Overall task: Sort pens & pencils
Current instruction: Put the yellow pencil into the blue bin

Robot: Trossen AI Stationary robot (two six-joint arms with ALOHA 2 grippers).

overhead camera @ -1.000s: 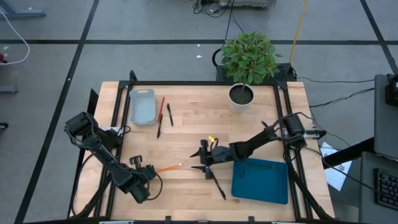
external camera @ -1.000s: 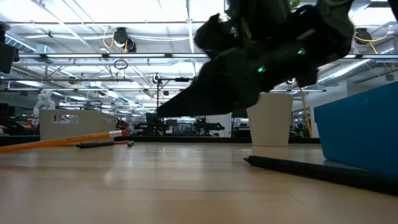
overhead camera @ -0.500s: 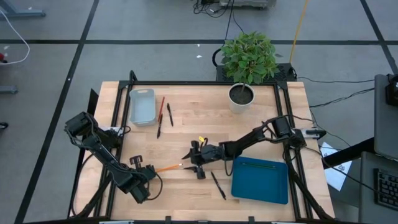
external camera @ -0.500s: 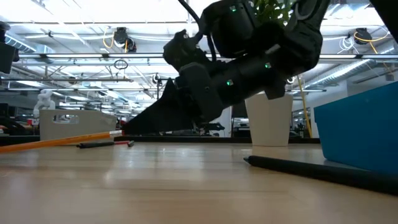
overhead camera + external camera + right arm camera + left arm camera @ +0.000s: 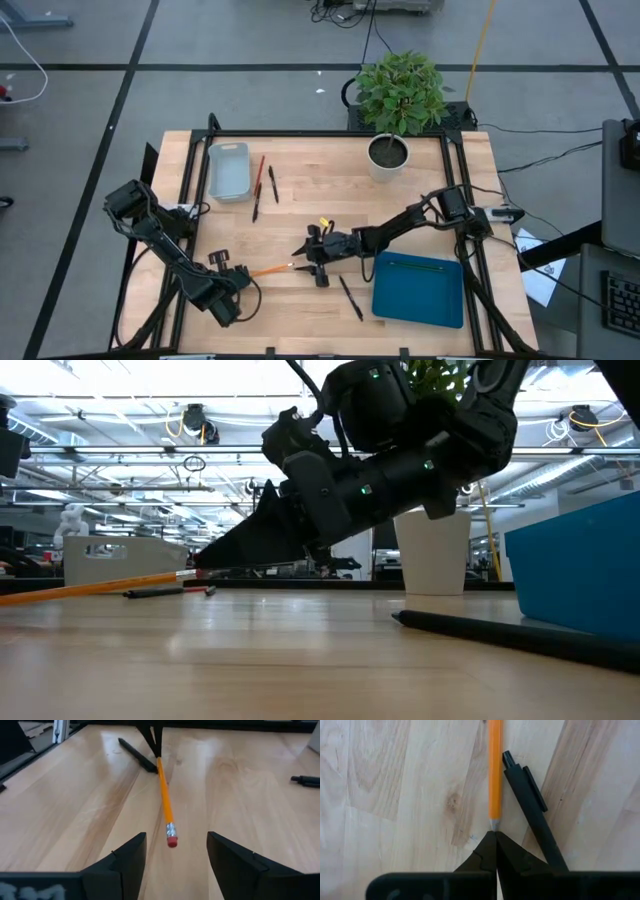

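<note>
Pencil sorting, right gripper lined up at the eraser end of an orange pencil.

The right gripper [image 5: 174,851] hangs low over the wooden table [image 5: 300,215], fingers spread wide, with the eraser end of the orange pencil [image 5: 164,800] between them and not yet gripped. The left gripper [image 5: 492,837], fingers pressed together, holds the pencil by its sharpened tip, just beside a black pen [image 5: 532,815]. Another black pen [image 5: 350,297] lies near the blue tray [image 5: 418,290]. By the grey bin [image 5: 228,170] at the far left lie a red pencil [image 5: 260,173] and two dark pens [image 5: 272,184].
</note>
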